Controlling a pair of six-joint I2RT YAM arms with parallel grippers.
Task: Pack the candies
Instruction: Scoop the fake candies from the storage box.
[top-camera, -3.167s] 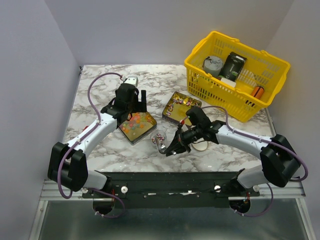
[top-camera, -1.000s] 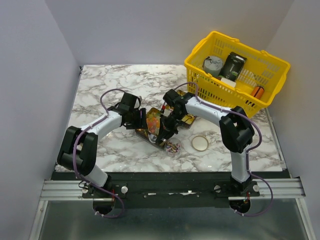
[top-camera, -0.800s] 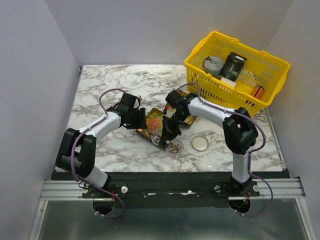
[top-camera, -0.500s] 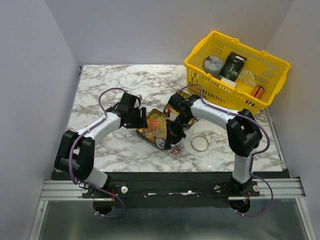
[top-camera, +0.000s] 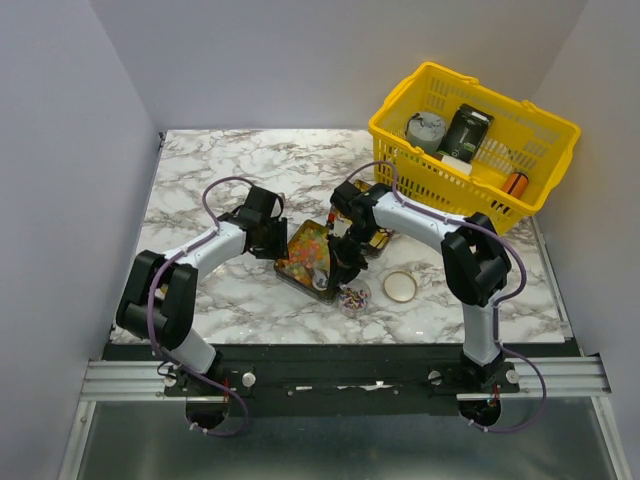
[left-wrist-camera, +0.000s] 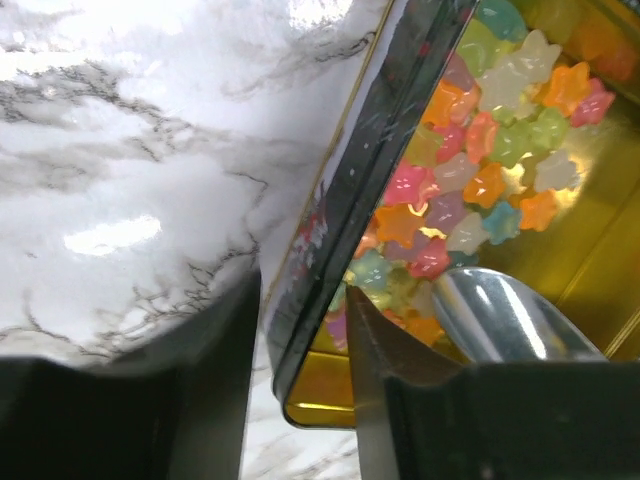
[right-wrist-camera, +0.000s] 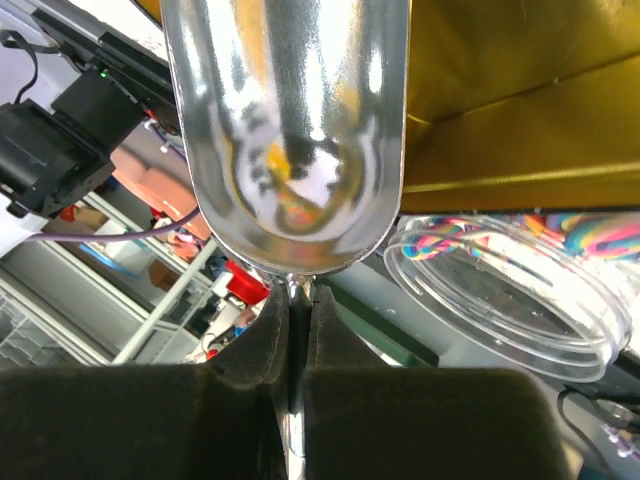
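Note:
A gold tin (top-camera: 296, 268) full of the candies (top-camera: 309, 246) is tipped up at mid-table. My left gripper (top-camera: 272, 235) is closing on its dark side wall (left-wrist-camera: 330, 260), which runs between the two fingers. Star-shaped pink, orange, yellow and green candies (left-wrist-camera: 480, 170) fill the tin in the left wrist view. My right gripper (top-camera: 340, 255) is shut on the thin handle of a shiny metal scoop (right-wrist-camera: 285, 130), held at the tin's near corner; no candies show in its bowl. A clear cup (top-camera: 350, 297) just below holds striped candies (right-wrist-camera: 590, 235).
A round lid (top-camera: 400, 287) lies right of the cup. A second gold tin (top-camera: 373, 238) sits partly behind the right arm. A yellow basket (top-camera: 400, 150) with a tin, a dark pack and an orange cylinder stands at the back right.
The left jaws have narrowed around the tin's wall, and the tin now stands more tilted. The right gripper has drawn the scoop back a little from the cup toward the tin.

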